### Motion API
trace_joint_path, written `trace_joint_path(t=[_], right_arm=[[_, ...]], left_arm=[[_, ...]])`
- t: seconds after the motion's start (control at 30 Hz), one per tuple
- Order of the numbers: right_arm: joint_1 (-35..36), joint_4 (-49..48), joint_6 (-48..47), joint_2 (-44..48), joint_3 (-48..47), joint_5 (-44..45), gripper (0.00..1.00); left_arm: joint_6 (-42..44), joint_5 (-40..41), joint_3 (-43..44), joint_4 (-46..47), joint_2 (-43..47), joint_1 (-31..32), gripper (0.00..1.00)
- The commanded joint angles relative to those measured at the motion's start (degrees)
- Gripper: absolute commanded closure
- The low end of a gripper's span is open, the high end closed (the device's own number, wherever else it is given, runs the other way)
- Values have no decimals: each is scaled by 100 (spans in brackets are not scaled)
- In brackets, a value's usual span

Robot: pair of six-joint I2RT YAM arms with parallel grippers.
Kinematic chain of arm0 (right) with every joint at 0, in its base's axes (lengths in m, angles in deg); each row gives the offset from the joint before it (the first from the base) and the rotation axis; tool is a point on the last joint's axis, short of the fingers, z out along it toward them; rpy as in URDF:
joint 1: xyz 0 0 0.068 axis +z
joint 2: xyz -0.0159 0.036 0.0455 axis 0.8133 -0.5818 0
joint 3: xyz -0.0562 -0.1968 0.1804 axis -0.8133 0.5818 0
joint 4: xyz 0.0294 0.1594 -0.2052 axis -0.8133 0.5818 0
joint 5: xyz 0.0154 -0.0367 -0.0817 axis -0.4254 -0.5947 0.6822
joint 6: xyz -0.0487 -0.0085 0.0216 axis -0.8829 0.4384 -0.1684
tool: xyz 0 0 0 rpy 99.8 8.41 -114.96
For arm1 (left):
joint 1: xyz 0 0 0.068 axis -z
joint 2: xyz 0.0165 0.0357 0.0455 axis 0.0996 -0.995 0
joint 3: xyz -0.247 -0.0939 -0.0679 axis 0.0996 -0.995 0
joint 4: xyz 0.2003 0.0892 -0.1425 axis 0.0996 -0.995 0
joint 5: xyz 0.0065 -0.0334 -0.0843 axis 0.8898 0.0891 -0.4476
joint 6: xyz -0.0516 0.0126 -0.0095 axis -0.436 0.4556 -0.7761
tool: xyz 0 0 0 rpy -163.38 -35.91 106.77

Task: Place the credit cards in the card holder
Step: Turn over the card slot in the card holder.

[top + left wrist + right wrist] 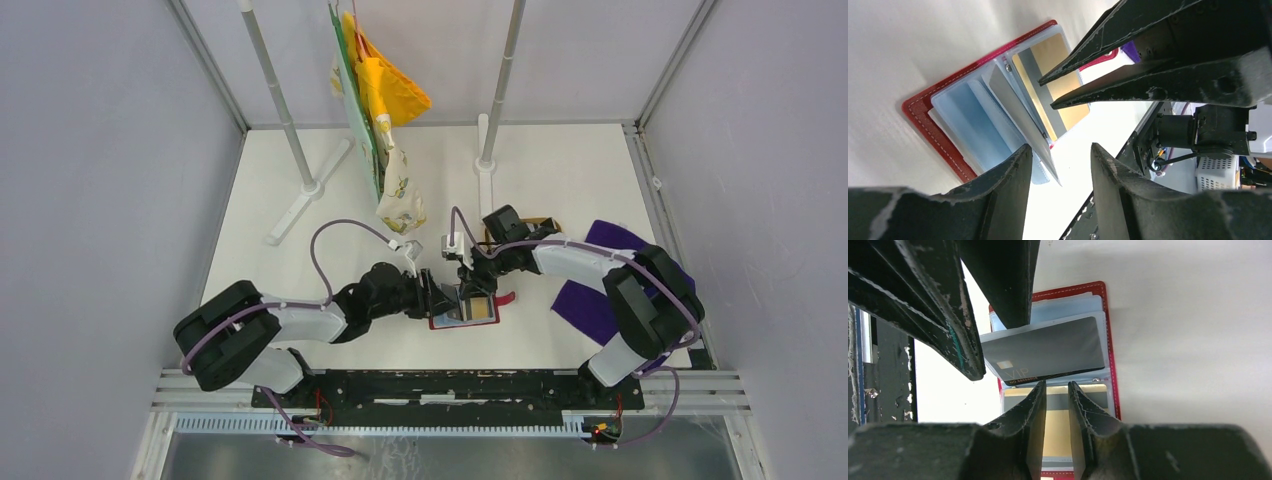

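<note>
Lying open on the white desk (300, 330), the small dark-red leather-like card holder (470, 320) sits in the middle of the near half, just in front of the two arm bases. Its clear plastic pockets face up, and its little red snap tab (507, 298) sticks out at about 2 o'clock.

From where I stand, the left claw (1060, 150) reaches the holder from 9 o'clock. Its two black fingers (1003, 195) are apart with a clear gap, and I see nothing gripped between them; the edge of one plastic leaf passes close by the left finger.

The right claw (1056, 385) comes down from about 2 o'clock. Its fingertips are only a little apart, a narrow slit, and they point at the spine of the holder. Nothing is clamped there as far as I can see.

A shiny gold card (1045, 55) with a grey stripe lies in a pocket on the 3 o'clock half. A dark grey card (1048, 352) printed with "VIP" sits in another clear leaf, which is tilted up from the spine. The pockets on the 9 o'clock half look pale blue (968, 115); whether cards are inside I cannot tell.

A purple cloth (585, 300) lies at 3 o'clock from the holder, under the right arm.
</note>
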Motion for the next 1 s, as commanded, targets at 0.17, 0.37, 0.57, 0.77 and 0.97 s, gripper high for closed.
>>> trace_joint_path(t=[0.17, 0.37, 0.57, 0.77, 0.97], right_arm=[[-384, -109, 179, 479, -15, -295, 70], [-591, -259, 437, 461, 62, -121, 70], [-742, -315, 614, 394, 98, -237, 69], [-866, -341, 684, 369, 105, -348, 69], [-1050, -342, 723, 405, 129, -393, 68]], left_arm=[[-6, -274, 470, 337, -269, -9, 43], [23, -435, 688, 408, -492, 6, 41], [32, -548, 912, 467, -785, 74, 37], [21, -625, 1042, 650, -1198, 124, 36], [-25, -762, 1097, 1017, -1493, 168, 36]])
